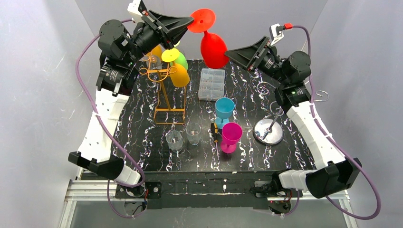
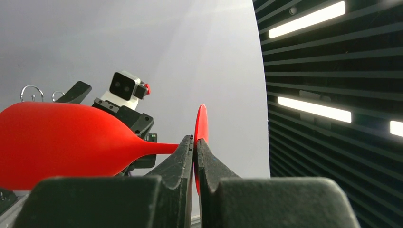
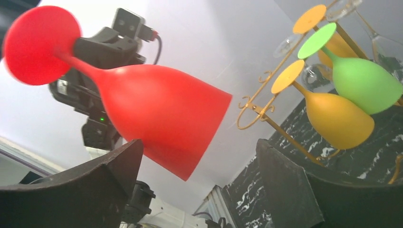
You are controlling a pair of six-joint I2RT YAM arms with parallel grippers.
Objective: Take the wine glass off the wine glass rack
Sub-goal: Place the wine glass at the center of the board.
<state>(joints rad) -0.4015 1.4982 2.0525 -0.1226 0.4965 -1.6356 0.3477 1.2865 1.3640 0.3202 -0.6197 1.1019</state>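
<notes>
A red wine glass point(image 1: 212, 47) hangs in the air above the back of the table, away from the gold wire wine glass rack point(image 1: 165, 97). My left gripper point(image 1: 190, 20) is shut on the rim of its round foot point(image 2: 201, 124), and the stem and bowl point(image 2: 57, 142) stick out sideways. My right gripper point(image 1: 230, 53) is open just beside the bowl. In the right wrist view the bowl point(image 3: 157, 114) sits in front of and partly between the wide-spread fingers point(image 3: 119, 164), touching neither.
A yellow glass point(image 1: 179, 74), a green glass point(image 1: 182, 60) and clear glasses point(image 1: 151, 61) hang on the rack. On the table stand a clear plastic box point(image 1: 212, 84), a blue glass point(image 1: 224, 110), a magenta glass point(image 1: 231, 135), two clear glasses point(image 1: 174, 140) and a chrome stand point(image 1: 268, 130).
</notes>
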